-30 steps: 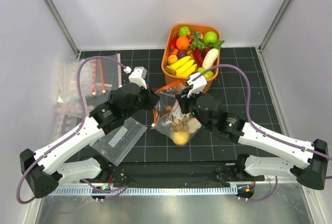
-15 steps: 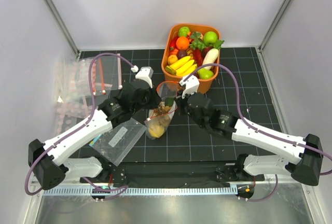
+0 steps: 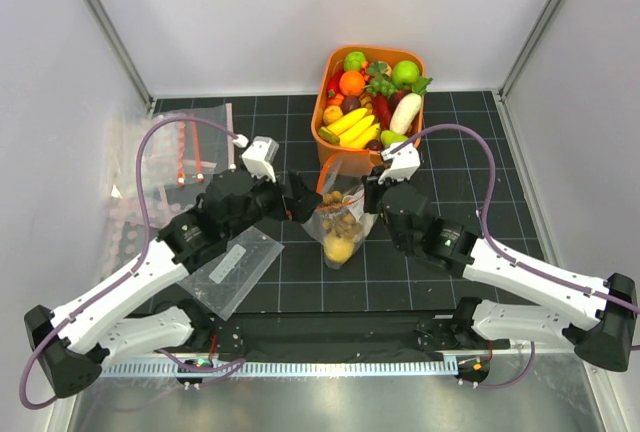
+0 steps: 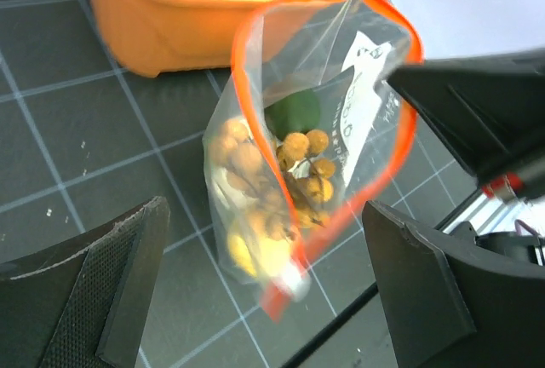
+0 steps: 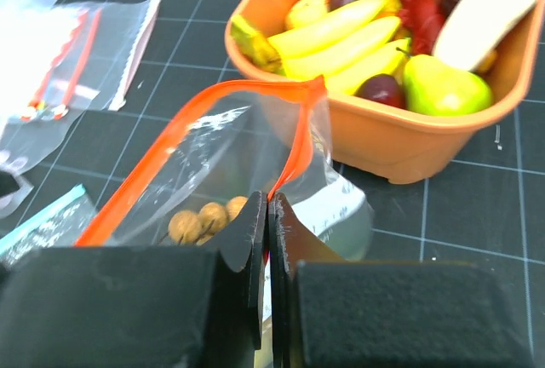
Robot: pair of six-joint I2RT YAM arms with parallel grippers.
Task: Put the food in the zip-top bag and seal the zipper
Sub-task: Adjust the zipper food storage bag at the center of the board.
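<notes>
The zip-top bag [image 3: 340, 220] hangs upright in mid-table, just in front of the basket. My right gripper [image 5: 268, 202] is shut on its red-orange zipper [image 5: 298, 142] at one side of the mouth, which gapes open in a loop. Inside the bag [image 4: 281, 189] lies the food: a cluster of brown balls [image 4: 302, 172], a dark green piece [image 4: 294, 112] and a yellow fruit [image 4: 255, 253] at the bottom. My left gripper [image 4: 264, 206] is open wide to the left of the bag [image 3: 305, 202], its fingers apart from the plastic.
An orange basket [image 3: 318, 132] full of toy fruit stands directly behind the bag, its wall [image 4: 170, 27] close. Spare clear bags with red strips [image 3: 175, 152] lie at the left, and a flat bag with a white label [image 3: 235, 267] lies under the left arm.
My left gripper has opened and let go of the bag. The bag swung left, then back right, and now hangs from the right gripper alone.
</notes>
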